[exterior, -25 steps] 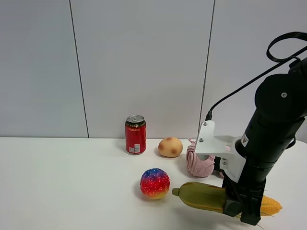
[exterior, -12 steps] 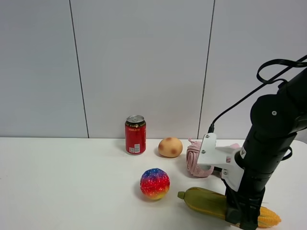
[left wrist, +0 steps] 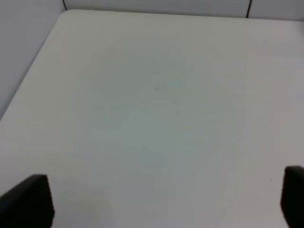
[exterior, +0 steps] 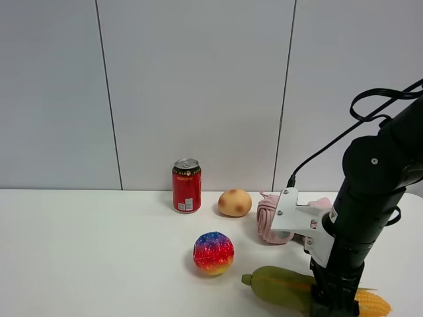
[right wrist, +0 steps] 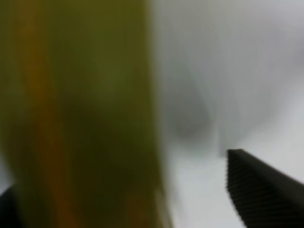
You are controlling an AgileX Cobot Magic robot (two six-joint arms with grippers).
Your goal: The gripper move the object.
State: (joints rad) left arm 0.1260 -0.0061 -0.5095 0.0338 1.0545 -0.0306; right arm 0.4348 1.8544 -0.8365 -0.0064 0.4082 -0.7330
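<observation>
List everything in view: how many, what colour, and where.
Can: one, red, upright near the wall.
Potato: one, tan, right of the can.
Cloth bundle: one, pink, right of the potato.
Ball: one, rainbow, in front of the can and potato.
Corn: one, green and yellow, lying front right.
Table: one, white.
Left gripper: one, black, jaws open above the table.
Right gripper: one, black, jaws astride the corn.

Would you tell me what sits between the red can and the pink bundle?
A tan potato sits there, seen in the high view.
</observation>
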